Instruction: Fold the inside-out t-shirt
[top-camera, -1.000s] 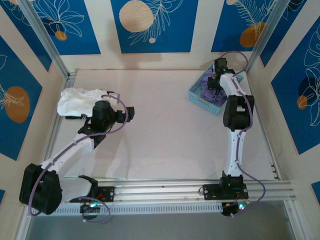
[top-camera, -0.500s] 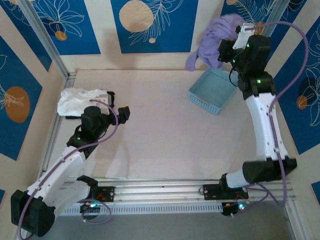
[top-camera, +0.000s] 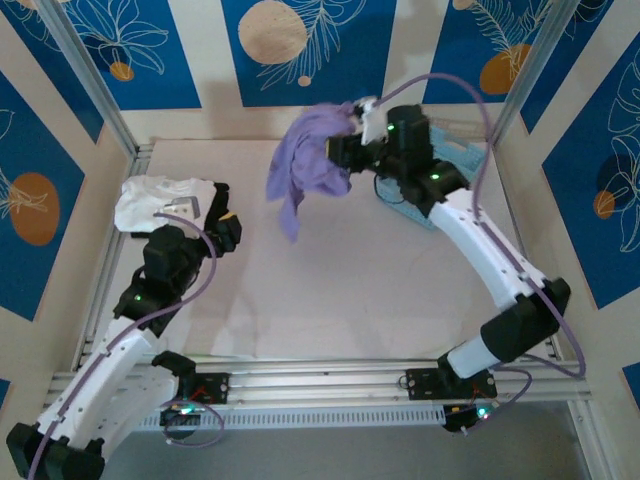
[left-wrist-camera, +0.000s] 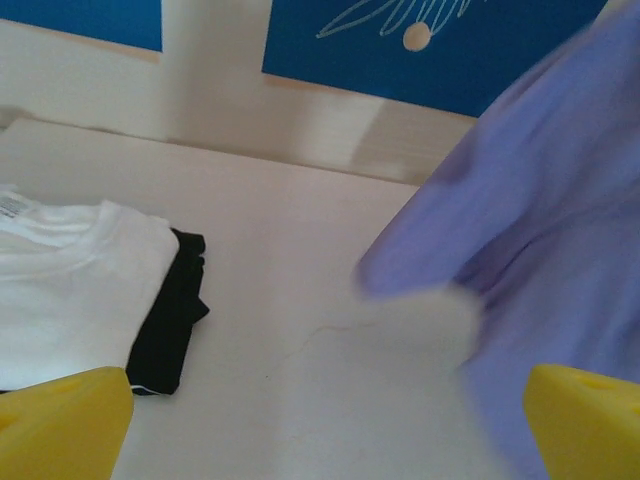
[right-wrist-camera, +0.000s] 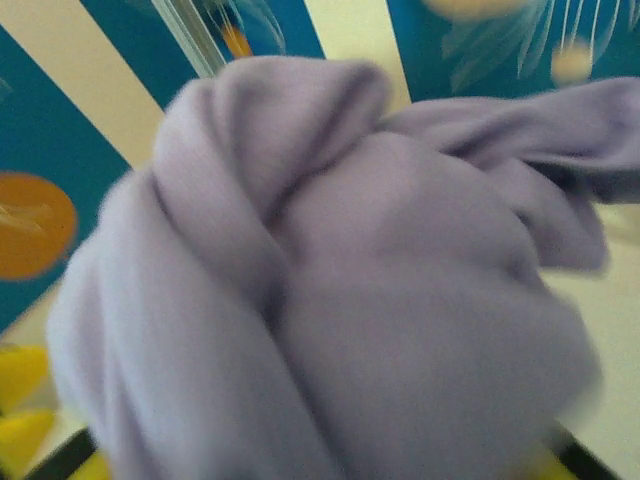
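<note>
Bunched against the right hand: the lavender short-sleeved cotton t-shirt, up in the air over the rear middle of the pale surface, trailing down and to the left of that hand. Crowds the right wrist view as a blurred t-shirt directly ahead of the camera, a yellow fingertip peeking out at the lower left. Cannot tell whether that hand is clamped on the cloth or apart, jaws buried in fabric. Looms blurred at the right of the left wrist view as well, t-shirt above the surface

Left hand spread wide, yellow fingertips at opposite bottom corners of its own view, nothing between them. Sits just beside the folded white garment, a folded black garment poking out at the white one's right edge

Light-blue plastic basket at the rear right, mostly hidden behind the right arm; cannot tell what lies in it

Against half a second ago: t-shirt swung from high over the basket leftward to the rear middle; a full second ago, down in the basket. Left hand edged slightly nearer the white garment
</note>
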